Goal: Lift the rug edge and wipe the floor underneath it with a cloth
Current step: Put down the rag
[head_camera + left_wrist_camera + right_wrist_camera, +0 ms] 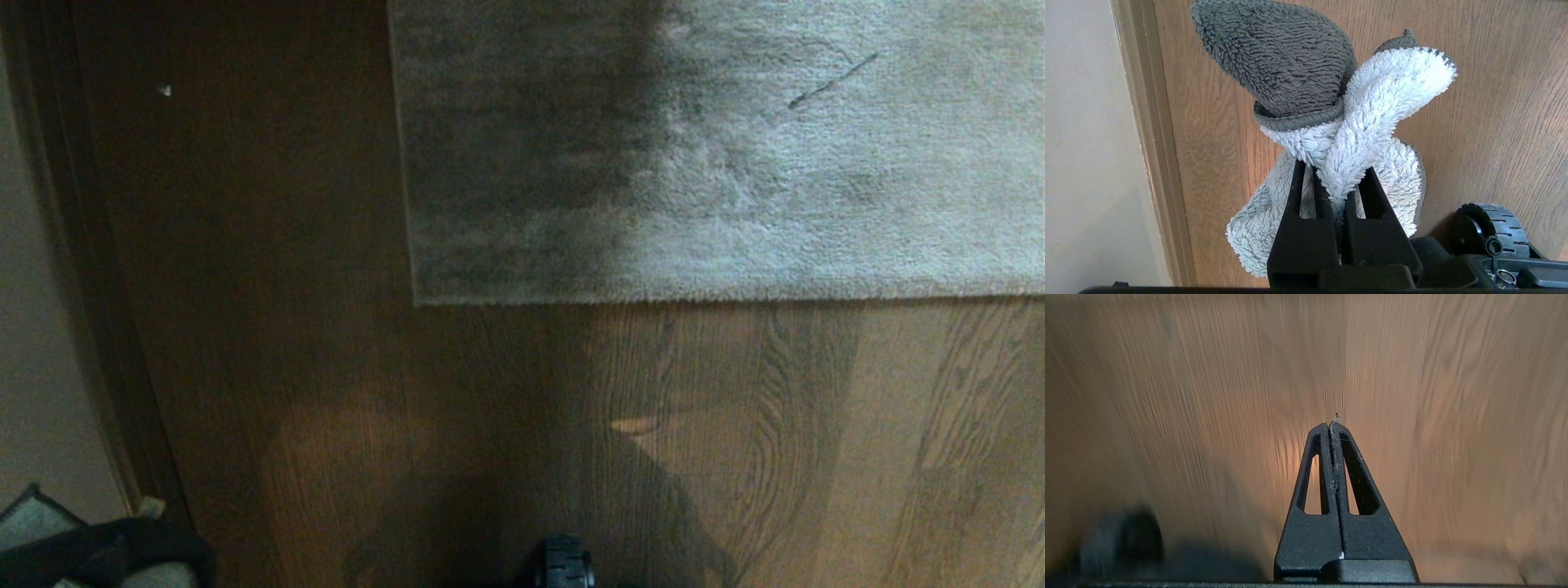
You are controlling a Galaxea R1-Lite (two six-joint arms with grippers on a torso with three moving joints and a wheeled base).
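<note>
Over floor [1453, 416], right gripper [1333, 424] jaws closed, empty, blurred; left gripper [1338, 175] clamping cloth [1331, 114], partly hidden.

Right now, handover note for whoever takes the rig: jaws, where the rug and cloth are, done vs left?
Left gripper: jaws shut on the cloth, held above the floor beside the baseboard.
Right gripper: jaws shut, empty, over bare floor.
Rug edge: flat on the floor ahead, its corner toward the robot's left; neither gripper shows in the head view.
Done: cloth in hand.
Left: lift the rug edge, presumably with the free right gripper, wipe underneath with the cloth, lower the rug.
</note>
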